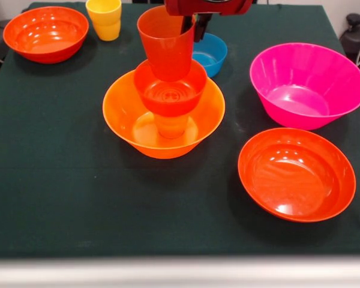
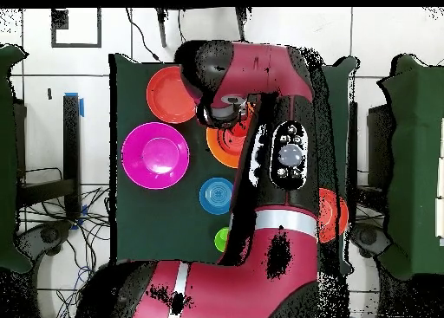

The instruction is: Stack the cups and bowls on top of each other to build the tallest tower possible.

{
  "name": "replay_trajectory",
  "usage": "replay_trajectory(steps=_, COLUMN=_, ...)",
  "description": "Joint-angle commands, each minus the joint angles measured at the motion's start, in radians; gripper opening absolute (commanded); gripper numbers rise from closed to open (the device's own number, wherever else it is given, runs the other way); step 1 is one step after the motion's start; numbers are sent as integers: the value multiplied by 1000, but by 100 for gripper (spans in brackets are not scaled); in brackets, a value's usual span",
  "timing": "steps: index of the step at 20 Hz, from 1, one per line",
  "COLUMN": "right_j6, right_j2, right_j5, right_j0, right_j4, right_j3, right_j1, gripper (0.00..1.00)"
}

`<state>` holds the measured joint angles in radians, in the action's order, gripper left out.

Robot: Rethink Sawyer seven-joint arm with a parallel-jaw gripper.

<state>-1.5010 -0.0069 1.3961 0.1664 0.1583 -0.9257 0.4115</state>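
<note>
The gripper [image 1: 195, 24] comes down from the top edge and holds the red cup [image 1: 167, 49] by its far rim, one dark finger showing behind the wall; the grip looks closed on it. The cup hangs just above the small red bowl [image 1: 170, 90], at or very near its rim; I cannot tell whether they touch.

Left to right in the front view: a wide red bowl [image 1: 46, 33] sits at the far left corner of the table [image 1: 54, 198], with the yellow cups [image 1: 105, 19] beside it, one nested in another. In the middle stands the tower [image 1: 168, 114]: the big orange bowl [image 1: 123, 120] at the base, an upright orange cup [image 1: 171, 125] inside it, and the small red bowl on that. The blue bowl [image 1: 211, 54] lies just behind. Right of it is the pink bowl [image 1: 306, 84], and nearer the camera another wide red bowl [image 1: 297, 174].

Three pieces appear stacked and a fourth is about to land. Left unstacked are the yellow cups, a green cup [image 2: 222, 239] seen from overhead, and four bowls.
</note>
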Motion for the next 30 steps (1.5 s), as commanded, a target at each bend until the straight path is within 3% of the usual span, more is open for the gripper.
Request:
replay_trajectory(steps=1, right_j6=-123, right_j2=42, right_j5=-84, right_j0=-10, right_j4=3, right_j3=-26, right_j1=-13, gripper=0)
replay_trajectory(steps=21, right_j6=-117, right_j2=43, right_j5=-105, right_j0=-6, right_j4=3, right_j3=-10, right_j1=-40, gripper=0)
replay_trajectory(steps=30, right_j6=-128, right_j2=34, right_j5=-121, right_j0=-8, right_j4=-7, right_j3=-67, right_j1=-9, gripper=0)
